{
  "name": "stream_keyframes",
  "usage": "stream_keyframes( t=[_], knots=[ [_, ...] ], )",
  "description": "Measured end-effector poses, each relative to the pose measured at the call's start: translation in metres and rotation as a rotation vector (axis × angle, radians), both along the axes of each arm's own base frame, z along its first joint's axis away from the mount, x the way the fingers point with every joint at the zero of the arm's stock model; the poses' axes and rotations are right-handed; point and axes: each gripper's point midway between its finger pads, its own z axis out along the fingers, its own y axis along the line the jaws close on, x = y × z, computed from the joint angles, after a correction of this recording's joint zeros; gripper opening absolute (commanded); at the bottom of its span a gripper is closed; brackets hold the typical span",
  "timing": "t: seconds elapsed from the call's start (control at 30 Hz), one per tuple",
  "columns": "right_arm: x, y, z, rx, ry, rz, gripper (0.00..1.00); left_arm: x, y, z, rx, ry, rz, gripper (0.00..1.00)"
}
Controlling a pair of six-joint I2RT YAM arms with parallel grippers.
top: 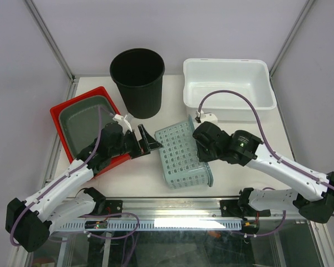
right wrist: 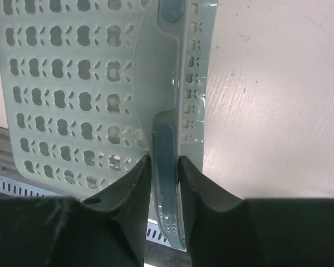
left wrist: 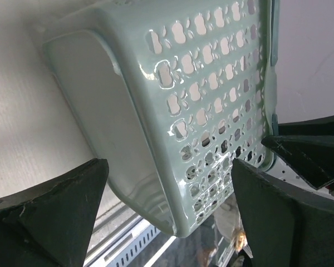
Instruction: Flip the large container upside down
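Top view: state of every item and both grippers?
basket: tipped on its side, not yet upside down
right gripper: shut on basket rim
left gripper: open, facing the basket, not gripping
bin: upright
tub: upright, empty
red tray: upright, holds grey tray
grey tray: upright, nested, empty
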Motion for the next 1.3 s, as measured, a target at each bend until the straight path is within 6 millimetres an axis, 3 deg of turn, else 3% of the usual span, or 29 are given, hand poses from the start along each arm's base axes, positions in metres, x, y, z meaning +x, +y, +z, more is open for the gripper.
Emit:
stream_keyframes(
  t=[0.2,0.43,0.9,1.13,1.3],
  knots=[
    [-0.001,-0.001,0.002,0.023,-0.003,-0.02,0.21,-0.005,-0.011,-0.003,-0.04,0.024,-0.038,0.94],
    [-0.002,-0.003,0.002,0.037,-0.006,-0.035,0.16,-0.005,-0.021,0.003,-0.098,0.019,-0.066,0.84],
    [0.001,0.004,-0.002,0.071,-0.013,-0.049,0.14,-0.013,-0.029,-0.008,-0.159,0.051,-0.092,0.73],
    [0.002,0.003,-0.002,0.075,-0.019,-0.052,0.13,-0.013,-0.032,-0.008,-0.181,0.051,-0.094,0.6],
    [0.002,0.001,-0.002,0.082,-0.022,-0.061,0.11,-0.013,-0.032,-0.006,-0.193,0.053,-0.089,0.59]
  ],
)
